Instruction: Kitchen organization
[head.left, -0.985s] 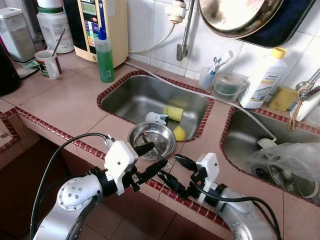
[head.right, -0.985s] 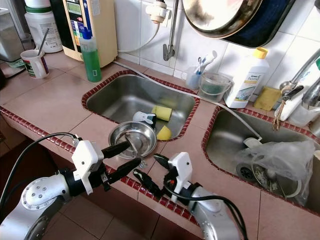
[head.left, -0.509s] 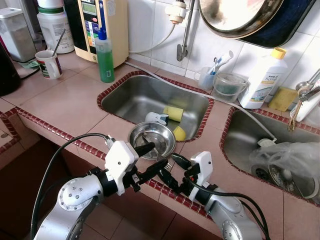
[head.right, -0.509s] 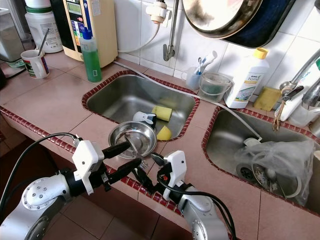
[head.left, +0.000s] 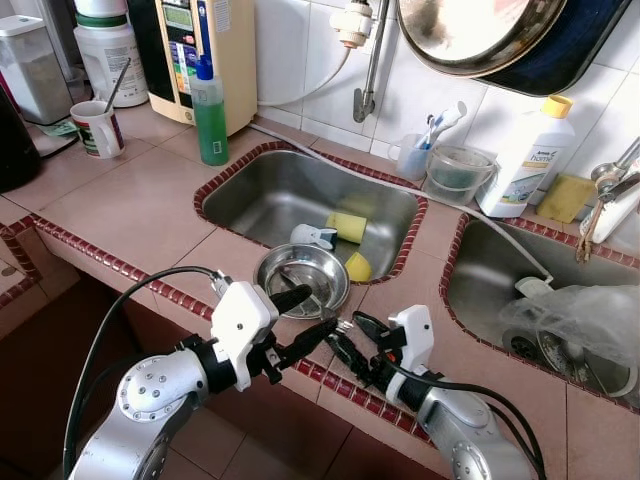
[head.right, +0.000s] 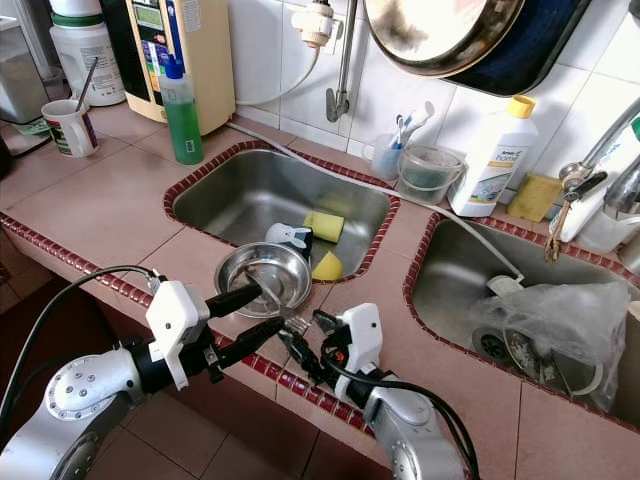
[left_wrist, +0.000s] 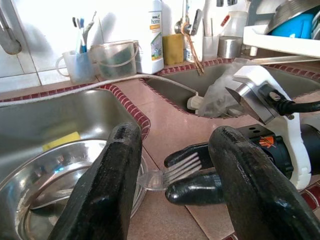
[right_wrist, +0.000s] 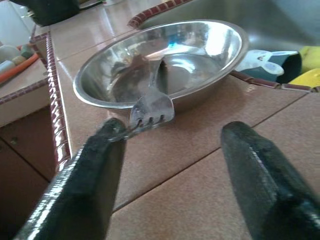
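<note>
A steel bowl (head.left: 318, 266) sits on the tiled counter at the front rim of the left sink (head.left: 270, 195). A fork (head.right: 297, 325) lies in it, its tines sticking out over the near rim. My right gripper (head.left: 351, 335) is open at the counter edge, and the fork tines (right_wrist: 150, 111) touch one of its fingertips (right_wrist: 111, 131). My left gripper (head.left: 308, 315) is open too, just left of the tines, pointing at the bowl's near rim. In the left wrist view the fork (left_wrist: 180, 168) lies between the right gripper's black fingers (left_wrist: 192, 189).
Two yellow sponges (head.left: 347, 227) and a small white-and-blue thing (head.left: 313, 236) lie in the left sink. A green soap bottle (head.left: 210, 110) and a mug (head.left: 98, 128) stand back left. The right sink holds a plastic bag (head.left: 570, 320). A white detergent bottle (head.left: 525, 155) stands between the sinks.
My right gripper has edged in toward the bowl, and the fork tines now rest against one of its fingers. The left gripper has barely moved.
</note>
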